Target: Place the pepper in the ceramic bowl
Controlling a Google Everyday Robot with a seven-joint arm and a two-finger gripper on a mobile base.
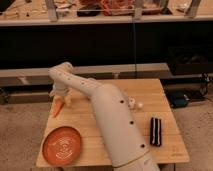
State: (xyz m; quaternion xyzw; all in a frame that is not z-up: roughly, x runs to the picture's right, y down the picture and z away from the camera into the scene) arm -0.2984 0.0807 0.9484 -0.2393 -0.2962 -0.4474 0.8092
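The pepper (57, 108), a small orange tapered piece, lies at the far left edge of the wooden table (150, 95), tip pointing toward the front. My gripper (60, 99) hangs right over its thicker end, at the end of the white arm (112, 125) that reaches across the table from the front. The gripper covers the pepper's top, and I cannot make out whether it touches it. The ceramic bowl (62, 146), a shallow orange-red dish with pale rings, sits at the front left corner, a short way in front of the pepper.
A black oblong object (156, 131) lies on the right side of the table. A small pale item (136, 105) rests beside the arm near the middle. Dark shelving (100, 45) runs behind the table, and a dark box (176, 99) sits on the floor at right.
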